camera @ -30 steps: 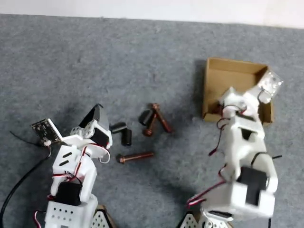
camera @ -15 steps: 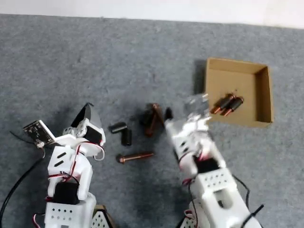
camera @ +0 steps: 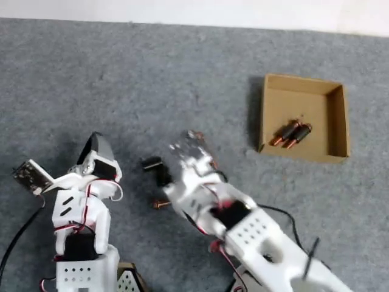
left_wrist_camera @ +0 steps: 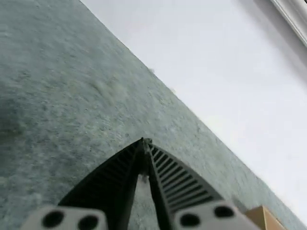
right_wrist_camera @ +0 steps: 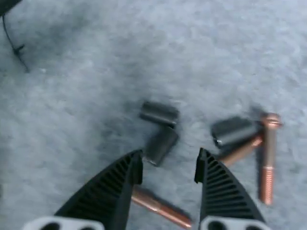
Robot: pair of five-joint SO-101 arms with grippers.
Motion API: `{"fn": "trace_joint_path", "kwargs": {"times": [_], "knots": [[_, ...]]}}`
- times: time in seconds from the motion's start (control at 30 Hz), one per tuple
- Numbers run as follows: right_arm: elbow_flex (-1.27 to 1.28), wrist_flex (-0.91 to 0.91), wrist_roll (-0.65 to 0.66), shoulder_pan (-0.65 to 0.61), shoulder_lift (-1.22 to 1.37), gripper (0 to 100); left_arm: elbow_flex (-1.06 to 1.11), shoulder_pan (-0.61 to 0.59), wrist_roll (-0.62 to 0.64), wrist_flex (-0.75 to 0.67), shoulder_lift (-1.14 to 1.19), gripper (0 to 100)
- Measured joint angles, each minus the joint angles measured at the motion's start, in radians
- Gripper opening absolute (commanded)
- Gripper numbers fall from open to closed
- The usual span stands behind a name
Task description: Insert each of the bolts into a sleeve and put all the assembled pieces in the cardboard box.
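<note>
Two assembled pieces (camera: 290,134) lie side by side in the cardboard box (camera: 276,97). My right arm (camera: 206,194) stretches over the loose parts at mid-table. Its gripper (right_wrist_camera: 169,165) is open just above a black sleeve (right_wrist_camera: 161,143). A second sleeve (right_wrist_camera: 159,113) touches that one, and a third (right_wrist_camera: 233,130) lies by two copper bolts (right_wrist_camera: 266,158). Another bolt (right_wrist_camera: 160,206) lies below the fingertips. From above, two sleeves (camera: 152,162) and one bolt's end (camera: 159,204) show beside the arm. My left gripper (camera: 95,137) is shut and empty, left of the parts.
Grey carpet (camera: 121,79) covers the table up to a white wall (left_wrist_camera: 216,57). The box's corner (left_wrist_camera: 264,215) peeks in far beyond the left gripper (left_wrist_camera: 144,143). A black cable (camera: 18,240) runs beside the left arm's base.
My right arm swung from over the box leftward to the loose bolts and sleeves, uncovering two assembled pieces in the box. My left arm drew back to the left.
</note>
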Motion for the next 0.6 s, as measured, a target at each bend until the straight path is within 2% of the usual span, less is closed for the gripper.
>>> {"fn": "trace_joint_path", "kwargs": {"times": [0.3,0.47,0.6], "knots": [[-0.394,0.032,-0.193,-0.078,0.588,16.6,0.000,-0.071,0.006,0.000,0.000,1],[-0.520,0.146,-0.242,-0.077,0.710,16.6,-0.003,-0.103,0.006,0.000,0.000,1],[-0.545,0.158,-0.242,-0.077,0.741,16.6,-0.003,-0.104,0.006,0.000,0.000,1]]}}
